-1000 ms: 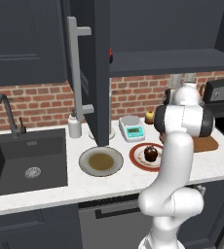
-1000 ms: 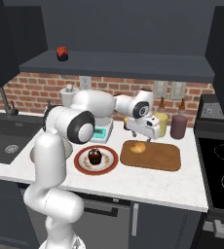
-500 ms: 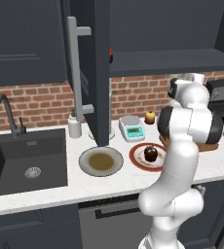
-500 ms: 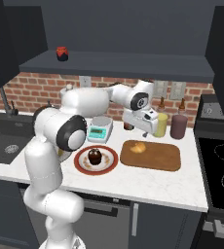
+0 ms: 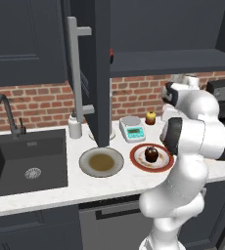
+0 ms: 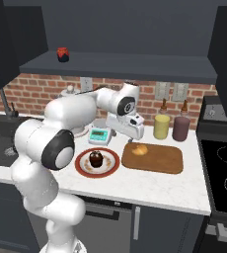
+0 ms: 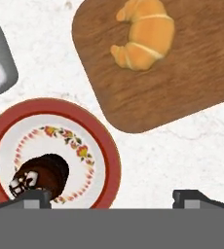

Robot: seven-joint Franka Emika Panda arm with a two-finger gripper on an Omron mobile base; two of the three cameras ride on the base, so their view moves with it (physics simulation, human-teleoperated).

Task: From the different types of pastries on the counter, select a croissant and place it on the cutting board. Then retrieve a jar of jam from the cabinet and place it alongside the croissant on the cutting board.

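Croissant (image 7: 144, 40) lies on the cutting board (image 7: 192, 92), near the board's end closest to the red-rimmed plate (image 7: 111, 160) carrying the chocolate muffin (image 7: 40, 176). Gripper (image 7: 113, 197) hangs above the counter (image 7: 172, 155) with jaws spread wide, empty. Jar of jam (image 6: 62, 54) sits on the cabinet shelf (image 6: 120, 65)

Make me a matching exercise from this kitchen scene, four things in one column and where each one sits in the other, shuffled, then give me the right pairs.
Things:
1. croissant
2. chocolate muffin
3. red jar
4. gripper

Places:
A. on the shelf of the open cabinet
B. open, in the air above the counter
C. on the cutting board
D. on the red-rimmed plate

Pairs: 1-C, 2-D, 3-A, 4-B
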